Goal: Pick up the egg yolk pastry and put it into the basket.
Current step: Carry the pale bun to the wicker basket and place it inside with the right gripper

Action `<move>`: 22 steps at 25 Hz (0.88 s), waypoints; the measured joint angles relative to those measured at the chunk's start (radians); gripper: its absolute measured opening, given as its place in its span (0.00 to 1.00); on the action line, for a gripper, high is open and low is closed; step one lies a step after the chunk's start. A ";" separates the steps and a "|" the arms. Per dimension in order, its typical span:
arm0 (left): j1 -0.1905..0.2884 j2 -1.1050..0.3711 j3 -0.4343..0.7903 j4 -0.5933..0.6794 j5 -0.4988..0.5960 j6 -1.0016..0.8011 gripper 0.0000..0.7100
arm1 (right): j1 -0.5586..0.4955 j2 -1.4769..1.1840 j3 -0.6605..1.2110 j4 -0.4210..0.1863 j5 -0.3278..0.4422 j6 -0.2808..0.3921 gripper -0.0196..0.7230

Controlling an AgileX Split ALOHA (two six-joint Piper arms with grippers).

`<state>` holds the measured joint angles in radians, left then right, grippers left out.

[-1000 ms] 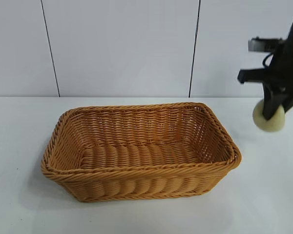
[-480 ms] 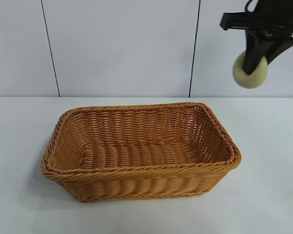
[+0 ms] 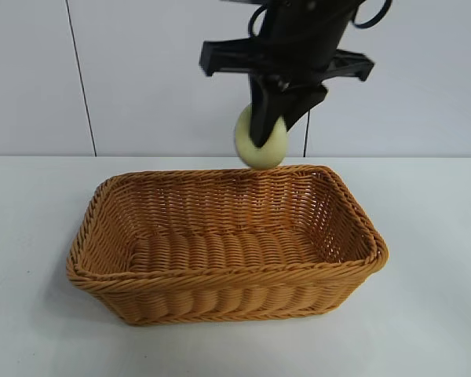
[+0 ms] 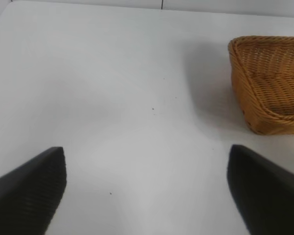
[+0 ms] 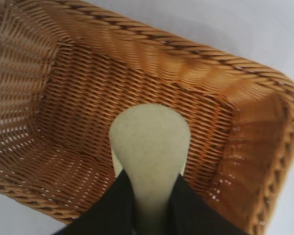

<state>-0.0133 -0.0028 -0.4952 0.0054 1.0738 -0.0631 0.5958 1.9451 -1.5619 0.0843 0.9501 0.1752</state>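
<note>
The egg yolk pastry (image 3: 261,140), judged soft and light, is pinched across its middle by the right gripper (image 3: 268,126) above the basket's (image 3: 220,279) far rim; the left gripper (image 4: 147,191) is held spread.

A white table (image 3: 432,314) lies below the tool, matte, with the basket on it. Behind the tool stands a white panelled wall (image 3: 157,71) with dark vertical seams (image 3: 80,75).

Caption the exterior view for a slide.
Right end effector holds the egg yolk pastry above the basket, pastry not yet released.
</note>
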 joint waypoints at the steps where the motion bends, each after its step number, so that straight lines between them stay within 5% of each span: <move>1: 0.000 0.000 0.000 0.000 0.000 0.000 0.91 | 0.011 0.029 0.000 0.000 -0.018 0.003 0.16; 10: 0.000 0.000 0.000 0.000 0.000 0.000 0.91 | 0.021 0.209 0.000 0.000 -0.074 0.004 0.21; 12: 0.000 0.000 0.000 0.000 0.000 0.000 0.91 | 0.021 0.208 -0.001 0.000 -0.080 0.004 0.31; 17: 0.000 0.000 0.000 0.000 0.000 0.000 0.91 | 0.021 0.204 -0.001 0.000 -0.053 0.003 0.78; 22: 0.000 0.000 0.000 0.000 0.000 0.000 0.91 | 0.018 0.136 -0.002 -0.003 -0.008 0.003 0.87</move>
<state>-0.0133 -0.0028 -0.4952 0.0054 1.0738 -0.0631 0.6143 2.0810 -1.5641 0.0808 0.9424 0.1780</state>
